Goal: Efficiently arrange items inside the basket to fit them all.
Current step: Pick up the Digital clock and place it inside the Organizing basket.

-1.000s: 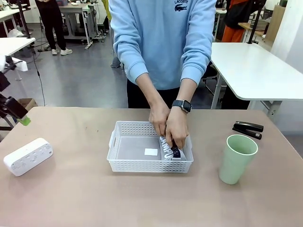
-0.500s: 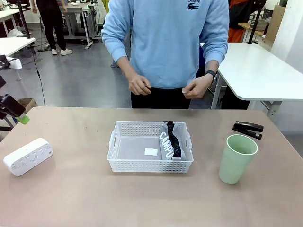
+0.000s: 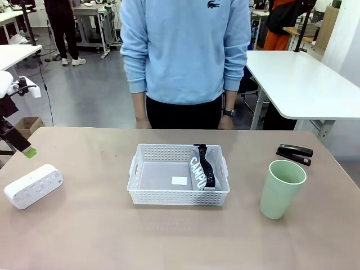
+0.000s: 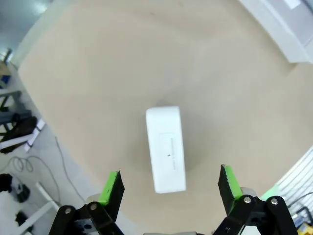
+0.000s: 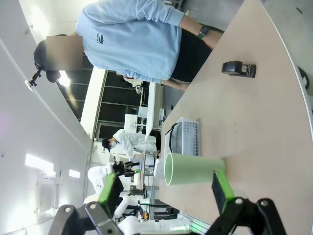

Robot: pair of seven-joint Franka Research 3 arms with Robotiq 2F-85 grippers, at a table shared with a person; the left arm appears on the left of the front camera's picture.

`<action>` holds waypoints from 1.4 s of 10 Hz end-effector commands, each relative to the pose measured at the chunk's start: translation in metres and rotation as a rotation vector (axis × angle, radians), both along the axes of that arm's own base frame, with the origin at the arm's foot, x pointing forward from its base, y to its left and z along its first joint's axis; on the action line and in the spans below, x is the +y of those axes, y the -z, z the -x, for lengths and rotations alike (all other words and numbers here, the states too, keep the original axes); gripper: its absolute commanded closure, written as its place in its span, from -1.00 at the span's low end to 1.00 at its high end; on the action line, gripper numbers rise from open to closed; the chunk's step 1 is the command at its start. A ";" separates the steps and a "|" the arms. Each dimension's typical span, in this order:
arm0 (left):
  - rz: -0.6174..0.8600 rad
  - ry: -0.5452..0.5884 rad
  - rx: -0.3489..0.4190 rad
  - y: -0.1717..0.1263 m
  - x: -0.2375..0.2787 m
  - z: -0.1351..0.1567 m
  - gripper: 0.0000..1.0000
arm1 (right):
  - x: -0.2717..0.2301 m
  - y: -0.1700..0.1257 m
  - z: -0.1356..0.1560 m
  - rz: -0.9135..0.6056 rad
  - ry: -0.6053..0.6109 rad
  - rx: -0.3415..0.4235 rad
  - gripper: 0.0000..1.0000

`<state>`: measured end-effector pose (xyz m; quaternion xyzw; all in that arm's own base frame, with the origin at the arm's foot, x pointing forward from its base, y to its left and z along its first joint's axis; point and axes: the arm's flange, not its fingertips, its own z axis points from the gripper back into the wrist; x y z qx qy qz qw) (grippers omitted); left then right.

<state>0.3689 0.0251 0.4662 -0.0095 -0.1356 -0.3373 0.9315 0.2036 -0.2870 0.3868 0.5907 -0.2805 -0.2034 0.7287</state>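
While pouch [image 3: 198, 169] stands in basket [image 3: 169, 151], L end effector [image 4: 169, 174] and R end effector [image 5: 165, 177] gape wide, empty

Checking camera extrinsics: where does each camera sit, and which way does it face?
Front: fixed, robot's side, faces across the table at the person; left gripper at picture left.
Left wrist: above the table, looks down between that gripper's open jaws at the white rectangular box device.
Right wrist: low, rolled sideways; open right gripper frames the pale green cup.
Shared: front and right wrist both show cup, black stapler, white lattice plastic basket.
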 end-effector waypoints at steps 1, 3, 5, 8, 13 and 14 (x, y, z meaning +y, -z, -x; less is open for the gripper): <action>-0.045 0.014 0.007 0.052 0.012 0.032 -1.00 | -0.001 -0.002 -0.002 0.005 0.005 -0.036 -1.00; -0.039 0.036 0.072 0.080 0.017 0.024 -1.00 | -0.001 -0.002 -0.002 0.005 0.005 -0.036 -1.00; -0.059 0.057 0.137 0.105 0.023 0.020 -1.00 | -0.001 -0.002 -0.002 0.005 0.005 -0.036 -1.00; -0.038 0.085 0.169 0.127 0.024 0.017 -1.00 | -0.001 -0.002 -0.002 0.005 0.005 -0.036 -1.00; -0.005 0.155 0.175 0.166 0.011 0.008 -1.00 | -0.001 -0.002 -0.002 0.005 0.005 -0.036 -1.00; -0.029 0.152 0.189 0.168 0.011 0.007 -1.00 | -0.001 -0.002 -0.002 0.005 0.005 -0.036 -1.00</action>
